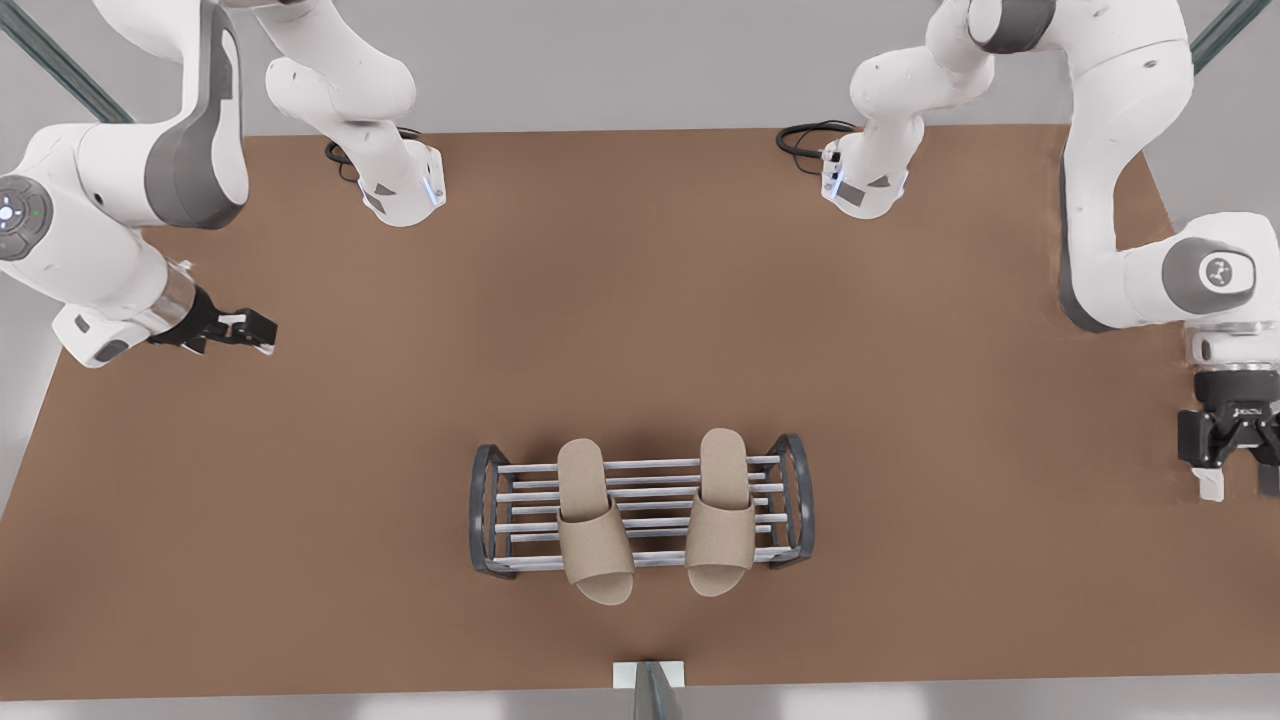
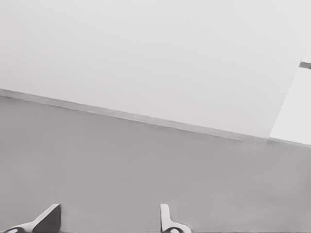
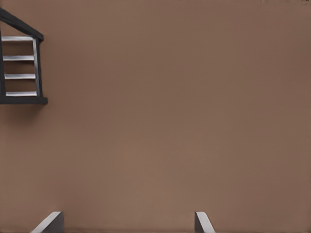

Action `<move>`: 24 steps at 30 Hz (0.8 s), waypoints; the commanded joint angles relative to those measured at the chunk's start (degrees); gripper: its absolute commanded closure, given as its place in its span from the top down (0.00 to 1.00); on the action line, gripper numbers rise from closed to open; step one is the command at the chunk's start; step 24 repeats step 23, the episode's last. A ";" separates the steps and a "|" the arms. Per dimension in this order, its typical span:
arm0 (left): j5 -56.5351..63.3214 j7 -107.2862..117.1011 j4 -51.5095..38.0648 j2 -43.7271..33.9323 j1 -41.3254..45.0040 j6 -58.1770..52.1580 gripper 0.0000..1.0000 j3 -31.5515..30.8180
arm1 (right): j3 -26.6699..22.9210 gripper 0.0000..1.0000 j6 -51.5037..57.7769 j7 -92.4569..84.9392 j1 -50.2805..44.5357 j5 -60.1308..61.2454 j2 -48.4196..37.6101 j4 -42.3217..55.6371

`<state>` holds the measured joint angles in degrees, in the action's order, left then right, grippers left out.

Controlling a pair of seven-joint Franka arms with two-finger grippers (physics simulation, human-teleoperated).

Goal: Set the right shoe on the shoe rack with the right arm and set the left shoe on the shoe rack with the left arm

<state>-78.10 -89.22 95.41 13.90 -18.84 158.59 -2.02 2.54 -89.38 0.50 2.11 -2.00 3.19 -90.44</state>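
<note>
Resting side by side across the shoe rack [image 1: 790,490] bars, both slippers [image 1: 594,535] look soft, light; grip a strap's edge. Left gripper [image 1: 1238,483] at the table's right edge and right gripper [image 1: 248,331] far left hang with fingers released.

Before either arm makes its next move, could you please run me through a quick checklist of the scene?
1. Slipper on the front view's left resting on the shoe rack: ok.
2. Slipper on the front view's right resting on the rack: ok.
3. Toes inside the rack's edge: not ok, both overhang it.
4. Left gripper open, empty, off at the table's side: ok.
5. Right gripper open, empty, away from the rack: ok.
6. Which slipper is the left shoe: cannot tell.
</note>
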 commanded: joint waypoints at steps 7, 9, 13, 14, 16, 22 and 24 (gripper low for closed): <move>76.41 107.50 -7.08 -2.74 12.77 -86.09 1.00 -5.63 | 0.01 1.00 -0.53 -9.46 -0.44 0.94 -0.11 -0.79; 80.29 108.47 6.81 -5.37 18.40 -63.49 1.00 -5.89 | 0.01 1.00 -0.62 -9.46 -0.35 0.94 0.06 -0.88; 80.56 101.70 4.87 -5.37 18.40 -76.06 1.00 -5.98 | 0.01 1.00 -0.71 -9.46 -0.35 0.94 0.15 -0.79; 80.47 100.12 4.35 -5.28 18.40 -80.00 1.00 -5.98 | 0.01 1.00 -0.71 -9.46 -0.35 0.94 0.06 -0.80; 80.03 100.64 3.56 -3.88 18.66 -82.66 1.00 -6.24 | 0.01 1.00 -0.71 -9.46 -0.35 0.94 0.06 -0.88; 76.60 100.82 -2.60 -0.80 18.93 -82.66 1.00 -6.07 | 0.01 1.00 -0.71 -9.46 -0.35 0.94 0.24 -0.88; 76.60 100.82 -2.60 -0.80 18.93 -82.66 1.00 -6.07 | 0.01 1.00 -0.71 -9.46 -0.35 0.94 0.24 -0.88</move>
